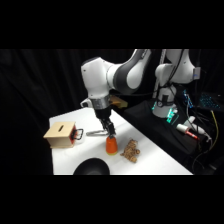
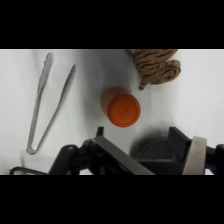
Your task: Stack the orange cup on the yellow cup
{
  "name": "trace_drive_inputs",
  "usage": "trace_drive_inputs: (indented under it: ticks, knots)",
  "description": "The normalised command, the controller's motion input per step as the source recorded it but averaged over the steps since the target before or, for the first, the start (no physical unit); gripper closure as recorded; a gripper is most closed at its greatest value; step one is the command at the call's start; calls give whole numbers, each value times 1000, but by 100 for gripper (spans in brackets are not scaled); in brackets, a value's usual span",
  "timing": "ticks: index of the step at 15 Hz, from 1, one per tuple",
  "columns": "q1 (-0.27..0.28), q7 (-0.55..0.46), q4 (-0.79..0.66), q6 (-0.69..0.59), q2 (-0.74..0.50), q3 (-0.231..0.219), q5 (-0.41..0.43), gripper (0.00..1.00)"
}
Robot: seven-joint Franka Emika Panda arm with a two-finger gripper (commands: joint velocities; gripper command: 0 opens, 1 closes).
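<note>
1. The side camera stands off beside the white table (image 1: pixel 150 162), looking across and down.
2. The wrist camera looks down from close up.
3. Both show the orange cup (image 1: pixel 111 145) (image 2: pixel 121 107).

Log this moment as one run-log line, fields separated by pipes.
tool above orange cup | cup upside down on table | yellow cup not visible | tongs and plush toy beside cup

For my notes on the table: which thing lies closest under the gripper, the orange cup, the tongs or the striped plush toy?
The orange cup: it stands directly below the gripper, while the tongs and plush toy lie off to either side.
</note>
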Motion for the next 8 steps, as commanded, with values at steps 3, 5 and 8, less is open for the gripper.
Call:
trace_drive_inputs:
  ticks: [3,5,8]
  knots:
    - [-4,14,105,-485,-328,2,-131,0]
    - [-11,24,161,-457,-304,-2,-94,0]
    - [-43,-16,221,-360,-172,-13,-15,0]
